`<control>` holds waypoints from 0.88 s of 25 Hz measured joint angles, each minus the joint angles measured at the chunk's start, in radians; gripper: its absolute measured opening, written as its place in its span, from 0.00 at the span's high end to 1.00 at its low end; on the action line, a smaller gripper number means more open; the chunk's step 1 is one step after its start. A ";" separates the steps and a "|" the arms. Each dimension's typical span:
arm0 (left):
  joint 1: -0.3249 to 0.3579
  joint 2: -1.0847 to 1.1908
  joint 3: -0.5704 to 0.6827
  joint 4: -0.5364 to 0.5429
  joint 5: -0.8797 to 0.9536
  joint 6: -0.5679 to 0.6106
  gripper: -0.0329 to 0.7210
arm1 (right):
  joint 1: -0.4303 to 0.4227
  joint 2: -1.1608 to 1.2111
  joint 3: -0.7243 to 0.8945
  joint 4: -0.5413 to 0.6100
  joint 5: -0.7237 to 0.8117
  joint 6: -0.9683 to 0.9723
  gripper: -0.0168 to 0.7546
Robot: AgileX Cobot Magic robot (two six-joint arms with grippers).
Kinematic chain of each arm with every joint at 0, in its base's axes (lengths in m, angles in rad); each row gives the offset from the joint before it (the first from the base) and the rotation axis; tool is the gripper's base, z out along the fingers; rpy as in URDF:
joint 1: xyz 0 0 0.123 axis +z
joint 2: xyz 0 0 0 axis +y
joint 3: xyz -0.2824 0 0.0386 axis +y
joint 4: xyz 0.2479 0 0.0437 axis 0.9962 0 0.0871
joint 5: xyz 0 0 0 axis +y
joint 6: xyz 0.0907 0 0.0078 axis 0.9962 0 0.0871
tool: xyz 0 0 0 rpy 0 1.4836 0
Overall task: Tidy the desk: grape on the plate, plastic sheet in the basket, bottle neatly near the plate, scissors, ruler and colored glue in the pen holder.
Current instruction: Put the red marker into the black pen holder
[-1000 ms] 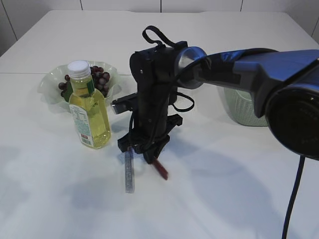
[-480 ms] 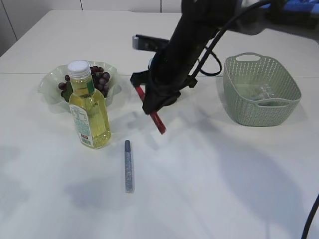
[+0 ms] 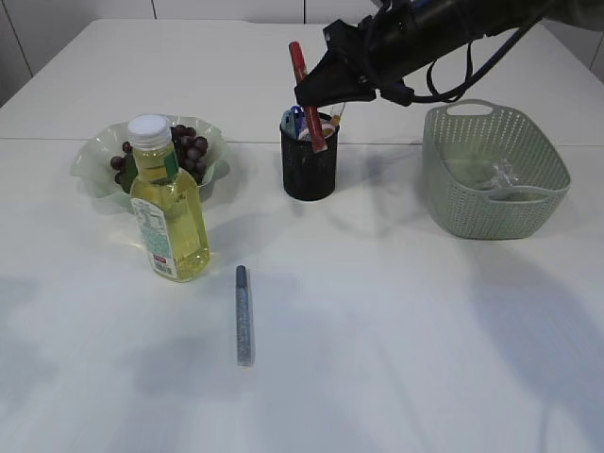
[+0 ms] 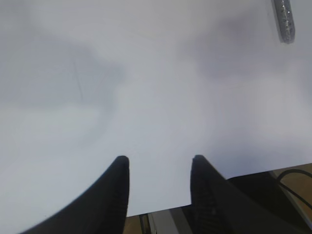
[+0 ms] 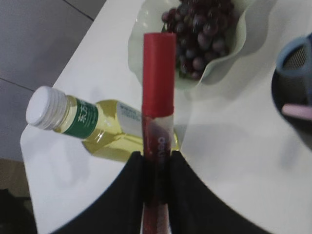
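The right gripper [image 5: 156,168], clamped on the red glue stick [image 3: 308,102], has swung from mid-table to the black pen holder [image 3: 310,160], lower tip still outside. A grey glue stick [image 3: 243,314] remains; the left gripper [image 4: 157,190] idles open.

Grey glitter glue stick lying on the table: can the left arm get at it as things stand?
Probably yes. The grey glitter glue stick lies alone on bare white table, apart from the yellow bottle, and the left gripper hangs open and empty nearby; the stick shows at its view's corner.
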 joint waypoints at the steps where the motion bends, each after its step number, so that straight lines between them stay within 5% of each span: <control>1: 0.000 0.000 0.000 0.000 0.000 0.000 0.55 | -0.007 0.000 0.000 0.018 -0.023 -0.046 0.80; 14: 0.000 0.000 0.000 0.000 0.000 0.000 0.55 | -0.008 0.011 0.000 0.141 -0.356 -0.485 0.80; 22: 0.000 0.000 0.000 0.000 0.000 0.002 0.55 | -0.008 0.103 0.000 0.447 -0.433 -0.850 0.80</control>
